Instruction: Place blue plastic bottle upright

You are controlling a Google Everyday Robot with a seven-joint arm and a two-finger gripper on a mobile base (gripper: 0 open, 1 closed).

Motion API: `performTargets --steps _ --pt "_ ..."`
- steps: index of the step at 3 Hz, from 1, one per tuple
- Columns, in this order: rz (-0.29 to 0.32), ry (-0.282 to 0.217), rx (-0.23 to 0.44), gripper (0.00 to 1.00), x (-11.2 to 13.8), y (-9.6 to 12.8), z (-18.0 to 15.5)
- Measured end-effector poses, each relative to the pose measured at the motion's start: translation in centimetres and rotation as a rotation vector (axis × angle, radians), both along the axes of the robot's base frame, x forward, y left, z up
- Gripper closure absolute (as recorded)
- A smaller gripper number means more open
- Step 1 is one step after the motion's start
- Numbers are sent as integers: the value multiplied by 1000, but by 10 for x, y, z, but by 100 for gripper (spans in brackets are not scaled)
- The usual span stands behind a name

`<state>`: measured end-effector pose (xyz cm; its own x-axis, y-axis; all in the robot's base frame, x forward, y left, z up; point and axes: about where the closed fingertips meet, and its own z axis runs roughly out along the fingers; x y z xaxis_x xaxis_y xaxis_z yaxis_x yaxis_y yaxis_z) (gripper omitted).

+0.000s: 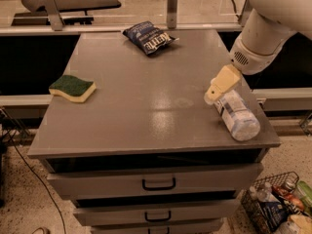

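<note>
Blue plastic bottle [237, 117] lying flat, pincer [213, 95] at its neck

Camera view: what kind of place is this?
Probably an office or lab workspace: a gray drawer cabinet, a metal rail behind, a wire basket on the floor. The gripper is at the lying bottle's cap, right side.

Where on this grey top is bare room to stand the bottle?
The widest bare patch is the middle of the top, between the sponge at the left, the snack bag at the back and the bottle lying at the right. The front-left corner is bare too. Crowded: the right edge, where the gripper hangs over the bottle's cap end.
</note>
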<state>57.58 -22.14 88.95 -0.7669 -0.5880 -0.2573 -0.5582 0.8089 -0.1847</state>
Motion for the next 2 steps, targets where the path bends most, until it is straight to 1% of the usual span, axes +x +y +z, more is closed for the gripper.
performTargets --steps 1,2 --pt "-122 22 63 0 -3 7 -16" --pt "-212 47 94 0 -6 11 -35"
